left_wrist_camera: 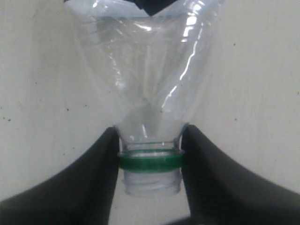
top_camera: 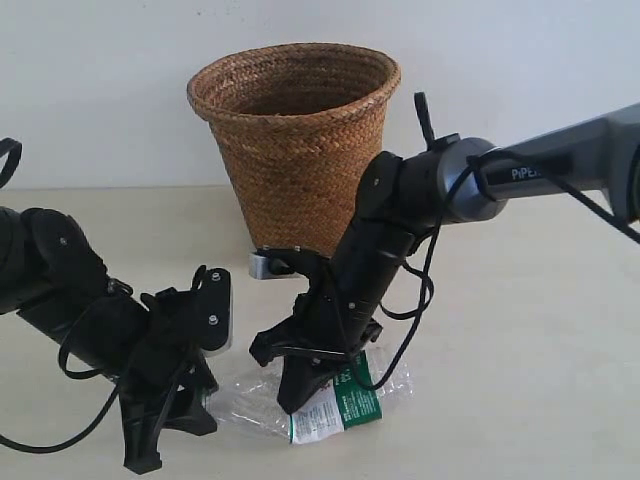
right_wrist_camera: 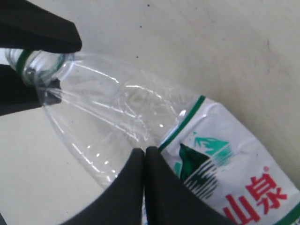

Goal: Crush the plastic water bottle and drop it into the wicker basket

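Observation:
The plastic water bottle (top_camera: 345,405) lies flattened on the table in front of the wicker basket (top_camera: 295,150). Its clear body (left_wrist_camera: 150,84) is creased, and the white-and-green label with red characters (right_wrist_camera: 225,173) is crumpled. A green ring circles the open threaded neck; no cap shows. My left gripper (top_camera: 170,435) is shut on that neck (left_wrist_camera: 150,159), one finger on each side. My right gripper (top_camera: 300,395) comes down from above with its fingers pressed together (right_wrist_camera: 145,152), pressing on the clear body at the label's edge.
The basket stands upright behind the right arm, its rim (top_camera: 300,60) well above both grippers. A small grey part of my right gripper shows at the basket's base. Pale tabletop (top_camera: 530,380) stretches to the right of the bottle.

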